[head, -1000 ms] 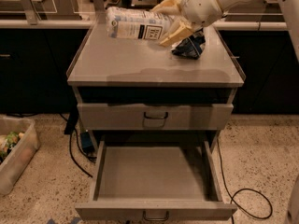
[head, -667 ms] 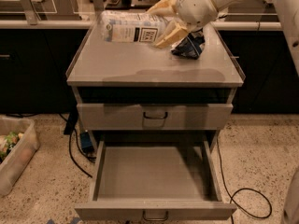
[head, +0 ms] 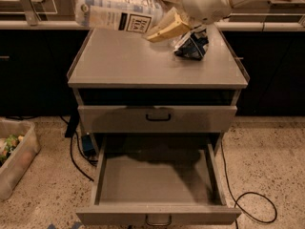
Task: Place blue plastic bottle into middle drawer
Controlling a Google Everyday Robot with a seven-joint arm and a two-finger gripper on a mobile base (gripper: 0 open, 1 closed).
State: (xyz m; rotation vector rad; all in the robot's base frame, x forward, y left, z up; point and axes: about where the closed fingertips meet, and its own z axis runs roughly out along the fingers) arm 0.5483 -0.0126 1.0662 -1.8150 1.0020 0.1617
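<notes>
Dim warm indoor light. Speckled terrazzo floor [head: 271, 151], beige with dark flecks. Grey metal cabinet [head: 143, 61] stands centre, flat top with a low raised rim. Behind it a row of dark base cabinets [head: 33, 70] under a pale countertop edge [head: 43, 25]. Black cable [head: 252, 202] loops on the floor at right, another [head: 76, 161] runs down at left. Clear plastic bin [head: 16, 163] on the floor at far left. Gripper [head: 155, 11] at top centre above the cabinet, clamped on the blue plastic bottle [head: 119, 11].
</notes>
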